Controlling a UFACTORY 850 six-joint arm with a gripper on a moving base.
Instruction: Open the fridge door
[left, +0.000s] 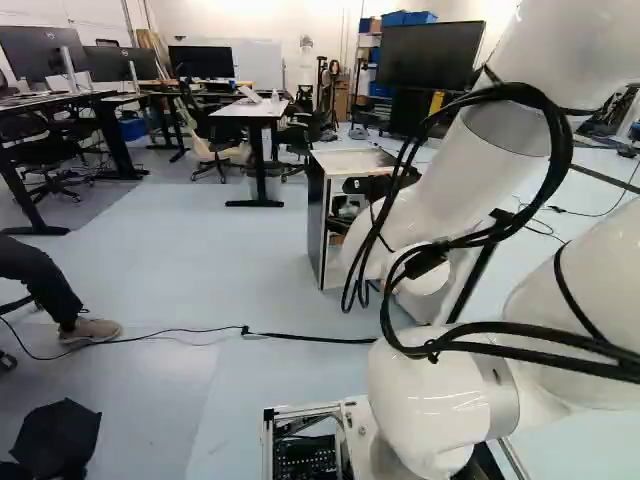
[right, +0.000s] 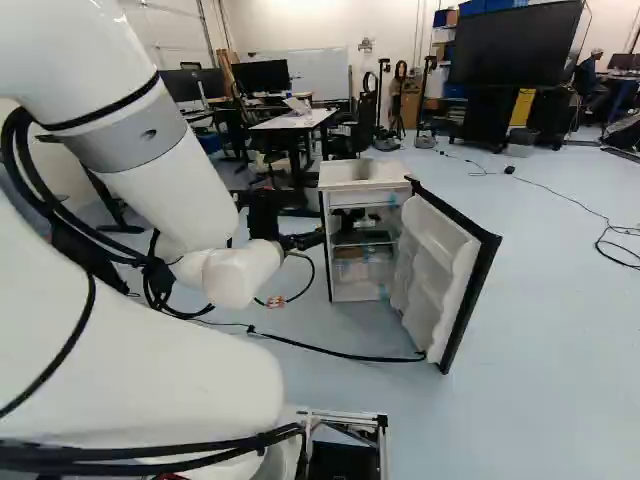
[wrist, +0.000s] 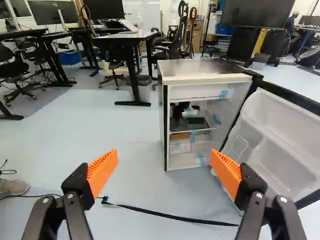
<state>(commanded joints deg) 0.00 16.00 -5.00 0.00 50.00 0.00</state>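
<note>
With fingers (wrist: 102, 172) spread and empty, pointing ahead toward fridge (wrist: 202, 92), already wide-open door (wrist: 280, 145) off to the right.

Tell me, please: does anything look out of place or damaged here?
The black cable looks out of place: it lies across the floor, reaching toward the foot of the open fridge door, where it might snag. No spill or damage shows.

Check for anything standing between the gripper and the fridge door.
Nothing visible stands between the gripper and the fridge door, which is swung wide open. A black cable runs nearby, but low, along the floor.
</note>
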